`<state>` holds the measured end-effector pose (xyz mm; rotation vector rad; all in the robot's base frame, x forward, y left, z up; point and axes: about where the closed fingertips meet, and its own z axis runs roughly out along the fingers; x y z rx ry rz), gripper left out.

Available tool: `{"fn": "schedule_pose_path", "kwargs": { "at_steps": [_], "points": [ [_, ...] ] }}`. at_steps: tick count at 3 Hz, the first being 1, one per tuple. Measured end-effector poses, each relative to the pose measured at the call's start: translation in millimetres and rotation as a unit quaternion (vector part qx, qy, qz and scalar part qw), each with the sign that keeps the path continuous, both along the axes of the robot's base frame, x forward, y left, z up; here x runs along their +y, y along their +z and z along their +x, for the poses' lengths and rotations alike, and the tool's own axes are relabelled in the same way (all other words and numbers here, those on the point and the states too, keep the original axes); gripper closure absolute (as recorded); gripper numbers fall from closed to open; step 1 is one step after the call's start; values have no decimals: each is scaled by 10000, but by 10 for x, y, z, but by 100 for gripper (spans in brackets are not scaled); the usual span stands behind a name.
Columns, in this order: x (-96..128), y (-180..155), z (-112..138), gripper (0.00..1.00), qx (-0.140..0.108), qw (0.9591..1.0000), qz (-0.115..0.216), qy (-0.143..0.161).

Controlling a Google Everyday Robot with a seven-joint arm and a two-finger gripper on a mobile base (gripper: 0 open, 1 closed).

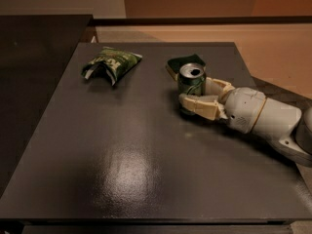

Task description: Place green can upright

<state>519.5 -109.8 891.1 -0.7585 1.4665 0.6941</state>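
The green can (191, 78) stands upright on the dark table (122, 150), its silver pull-tab top facing up. My gripper (196, 92) reaches in from the right, low over the table. Its cream fingers (200, 106) sit on either side of the can's lower body, one in front and one behind on the right, opening around it. The white forearm (265, 116) stretches off to the right edge.
A flat green-topped yellow sponge (184, 62) lies just behind the can. A crumpled green-and-white snack bag (111, 63) lies at the back left. The table's right edge runs near my forearm, with tan floor (273, 48) beyond.
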Motion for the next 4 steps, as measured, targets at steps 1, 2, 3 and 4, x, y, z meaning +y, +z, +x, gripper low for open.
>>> {"fn": "schedule_pose_path", "kwargs": {
  "at_steps": [1,2,3,4],
  "points": [
    [-17,-35,18,35,143,9997,171,-80],
    [6,-29,17,12,136,9998,163,-59],
    [30,-23,15,0,133,9998,160,-38],
    [30,-23,15,0,133,9998,160,-38]
  ]
}}
